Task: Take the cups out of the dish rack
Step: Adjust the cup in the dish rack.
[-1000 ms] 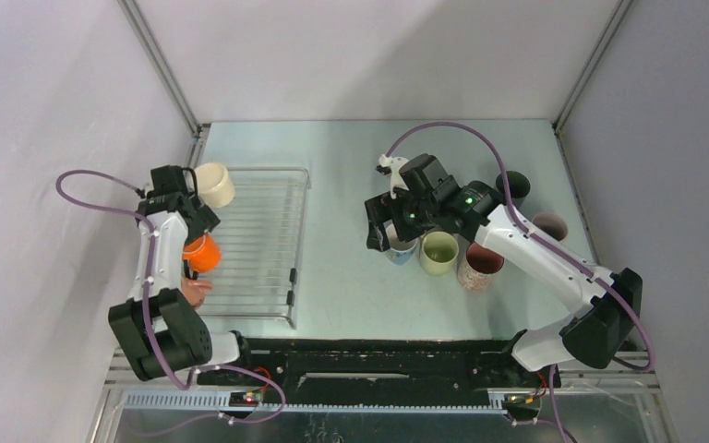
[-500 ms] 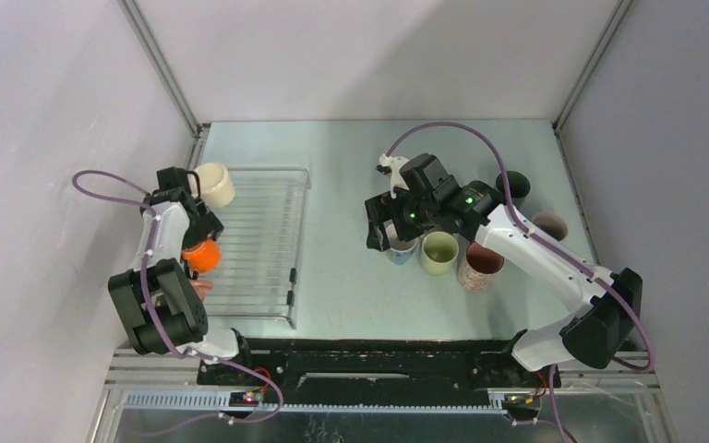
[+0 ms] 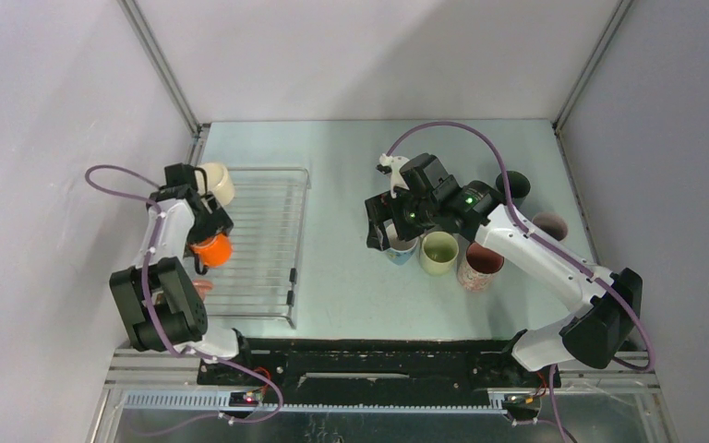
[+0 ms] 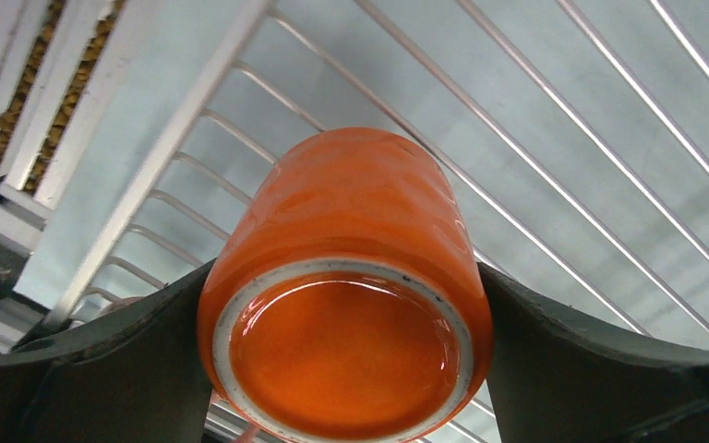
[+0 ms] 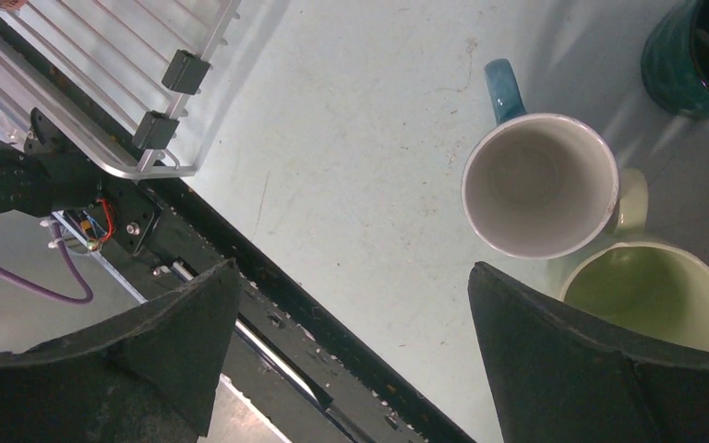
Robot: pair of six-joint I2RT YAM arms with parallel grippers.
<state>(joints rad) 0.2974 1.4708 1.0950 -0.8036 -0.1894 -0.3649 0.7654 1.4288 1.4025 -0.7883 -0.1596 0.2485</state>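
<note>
The left gripper (image 4: 346,277) is reaching in over the left side of the dish rack (image 3: 268,240). Its jaws are standing wide yet pressing on both flanks of the orange mug (image 3: 210,251), so they are pinching it. The mug is standing upside down over the wire rods, its base facing the wrist camera, roughly midway along the rack's left edge. A cream mug (image 3: 215,185) is sitting at the rack's far left corner.

Over on the right half of the desk (image 3: 351,157), the right gripper (image 5: 351,268) is hovering with its jaws spread and nothing between them. It is hanging just above the light blue mug (image 5: 537,185). That mug is standing upright on the desk, just beside the pale green mug (image 5: 646,295). The dark teal mug (image 5: 692,55) is standing near them, farther back.
</note>
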